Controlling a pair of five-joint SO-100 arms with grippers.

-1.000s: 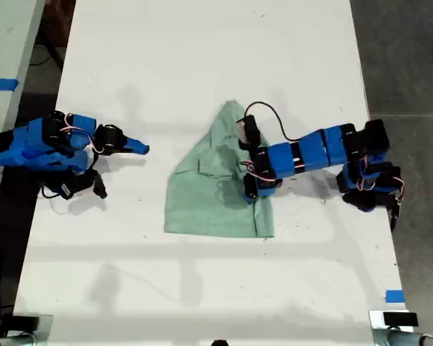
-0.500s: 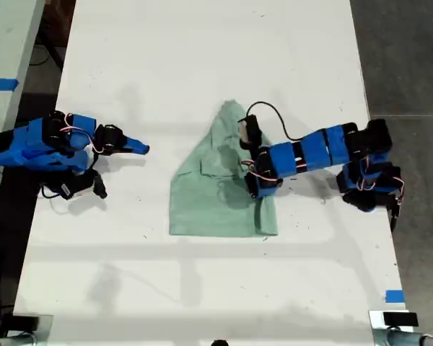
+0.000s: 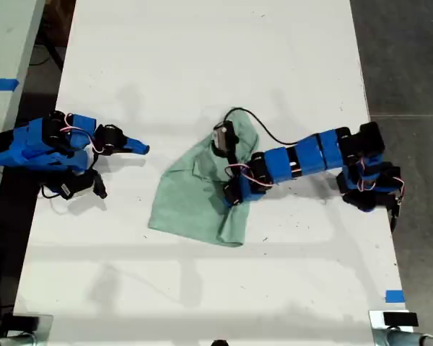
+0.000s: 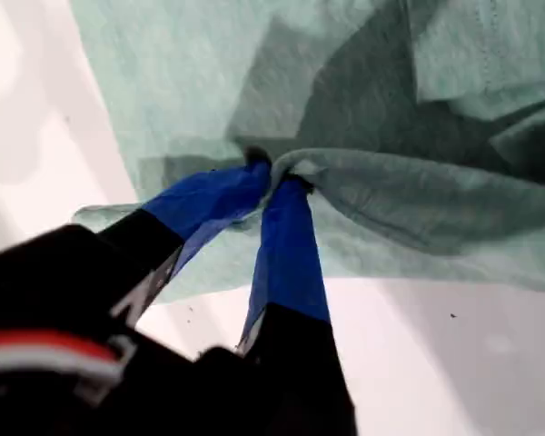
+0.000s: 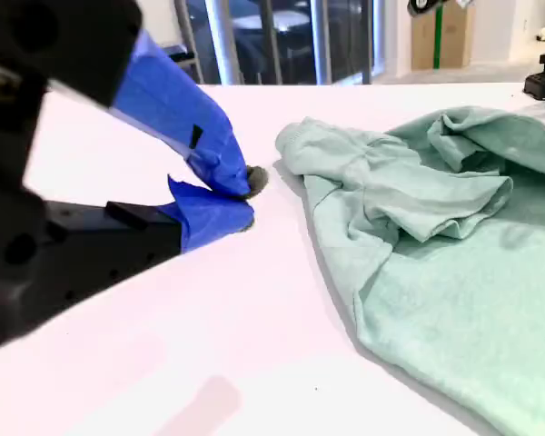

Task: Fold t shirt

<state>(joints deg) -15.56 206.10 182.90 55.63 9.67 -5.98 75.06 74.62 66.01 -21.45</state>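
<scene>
The pale mint-green t shirt point(image 3: 191, 205) lies wrinkled and partly folded on the white table point(image 3: 202, 65), near the middle of the exterior view. My first gripper point(image 3: 232, 197) reaches in from the exterior view's right and is shut on a bunched fold of the t shirt point(image 4: 409, 209), the cloth pinched between its blue fingertips point(image 4: 286, 195). My second gripper point(image 3: 143, 149) rests low over the table toward the exterior view's left, shut with nothing in it. In the second wrist view the second gripper point(image 5: 245, 195) sits a short gap from the t shirt point(image 5: 436, 236).
The table's long edges run down both sides of the exterior view. Dark floor point(image 3: 411, 65) lies beyond the exterior view's right edge. Another pale surface with blue tape point(image 3: 1, 83) stands at its left. A blue tape mark point(image 3: 394, 295) sits near the table's lower right corner in that view.
My first gripper has moved toward the exterior view's left, dragging the t shirt with it; the cloth has shifted left, skewed and bunched. The second arm has not moved.
</scene>
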